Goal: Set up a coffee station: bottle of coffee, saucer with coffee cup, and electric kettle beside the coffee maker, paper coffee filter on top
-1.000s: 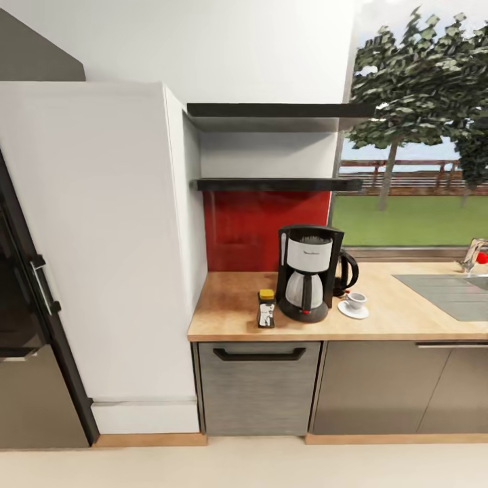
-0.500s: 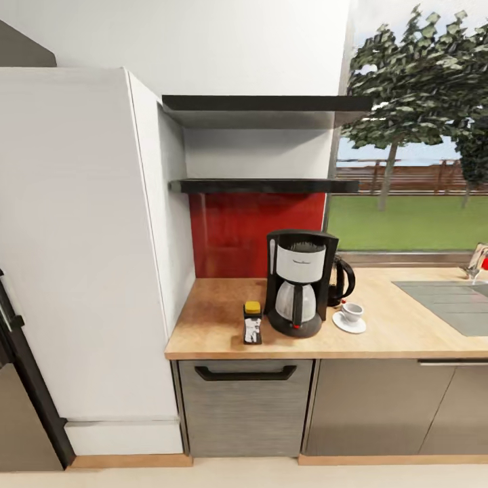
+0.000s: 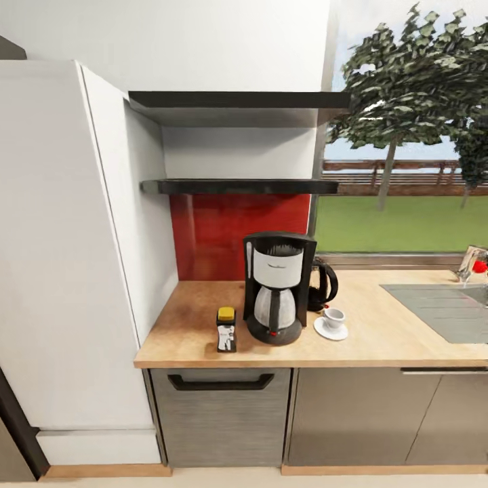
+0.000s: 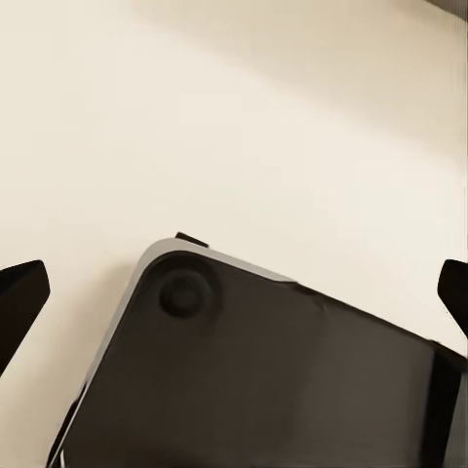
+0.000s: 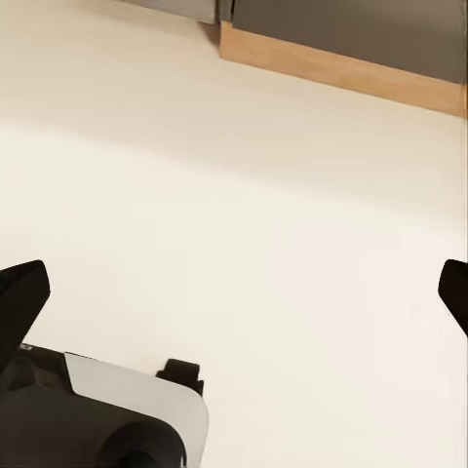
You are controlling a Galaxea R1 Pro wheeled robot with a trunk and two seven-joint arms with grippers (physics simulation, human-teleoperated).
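Note:
The black and white coffee maker (image 3: 274, 288) stands on the wooden countertop (image 3: 379, 339). The coffee bottle (image 3: 226, 330), dark with a yellow lid, stands just left of it. A black electric kettle (image 3: 324, 286) sits behind its right side. A white cup (image 3: 333, 316) rests on a white saucer (image 3: 331, 331) to its right. Something pale and textured shows in the maker's top opening (image 3: 282, 249); I cannot tell if it is the paper filter. My left gripper (image 4: 236, 294) and right gripper (image 5: 237, 292) hang open over the floor, fingertips wide apart, nothing between them.
Two dark shelves (image 3: 237, 186) hang above the counter against a red backsplash. A tall white cabinet (image 3: 61, 257) stands at the left. A sink (image 3: 440, 308) and faucet (image 3: 472, 261) lie at the right. My dark base (image 4: 263, 380) shows under the left gripper.
The camera has moved nearer and rightward: the counter and its things sit further left and lower in the picture. The things themselves have not moved.

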